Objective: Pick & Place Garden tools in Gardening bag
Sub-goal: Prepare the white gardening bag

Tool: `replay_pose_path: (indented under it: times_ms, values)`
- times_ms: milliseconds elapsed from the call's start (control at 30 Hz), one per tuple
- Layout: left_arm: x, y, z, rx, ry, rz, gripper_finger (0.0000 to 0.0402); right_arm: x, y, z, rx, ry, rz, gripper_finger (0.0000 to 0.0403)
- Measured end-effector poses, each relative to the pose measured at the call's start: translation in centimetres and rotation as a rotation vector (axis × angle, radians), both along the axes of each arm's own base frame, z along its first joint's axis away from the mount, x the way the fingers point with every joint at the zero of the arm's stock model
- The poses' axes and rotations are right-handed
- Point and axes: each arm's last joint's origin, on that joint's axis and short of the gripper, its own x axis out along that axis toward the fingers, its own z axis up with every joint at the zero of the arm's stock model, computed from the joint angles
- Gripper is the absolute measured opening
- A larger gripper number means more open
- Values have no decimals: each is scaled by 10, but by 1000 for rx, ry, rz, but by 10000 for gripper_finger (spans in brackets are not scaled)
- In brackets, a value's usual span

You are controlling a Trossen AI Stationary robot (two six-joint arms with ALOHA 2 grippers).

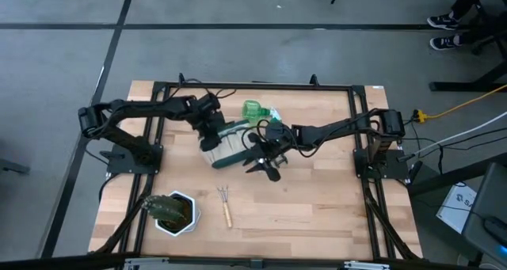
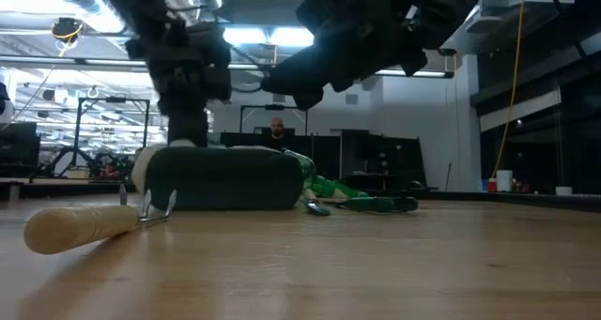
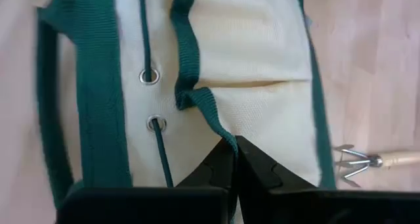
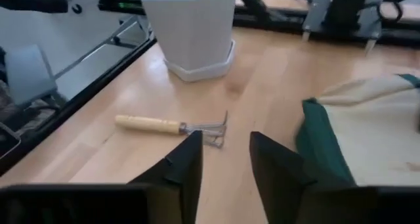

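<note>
gardening bag lies on its side near the middle of the wooden worktop, cream cloth with dark green trim. the left hand is over it with its fingers pressed together, and in the left wrist view the tips meet right at a fold of the green trim; whether they pinch the strap i cannot tell for sure. the right hand hangs just beside the bag's green base, its fingers parted with nothing between them. a green spray bottle lies on the worktop just past the bag on the far side. the little rake with its wooden handle lies apart from the bag, nearer the front edge, tines toward the bag. a white pot with a green plant stands at the front left corner, near the rake. in the low view a person shows far behind the worktop.
</note>
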Motion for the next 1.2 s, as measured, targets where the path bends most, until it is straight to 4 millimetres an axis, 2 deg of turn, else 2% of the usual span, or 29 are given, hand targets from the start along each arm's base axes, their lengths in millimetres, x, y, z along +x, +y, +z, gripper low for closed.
replay_pose_path:
  times_ms: [167, 333, 500, 800, 933, 1100, 1200]
  values:
    - [10, -2, 28, 120, 37, -45, 3, 9, -2, -8, 2, -72, -8, 97]
    - [20, -13, 43, 194, 33, -89, 3, 18, -11, -28, 27, -99, -55, 84]
    - [26, -30, 45, 264, 51, -132, 3, 22, -28, -55, -16, -46, -199, 83]
    - [33, -51, 45, 455, 99, -139, 3, 33, -51, -85, 79, 46, -260, 83]
    - [36, -64, 45, 489, 83, -189, 3, 43, -56, -87, 53, 38, -304, 82]
    - [40, -84, 47, 516, 56, -228, 3, 51, -63, -79, -87, -22, -406, 82]
    - [41, -95, 46, 511, 52, -243, 3, 55, -67, -74, -112, -48, -428, 82]
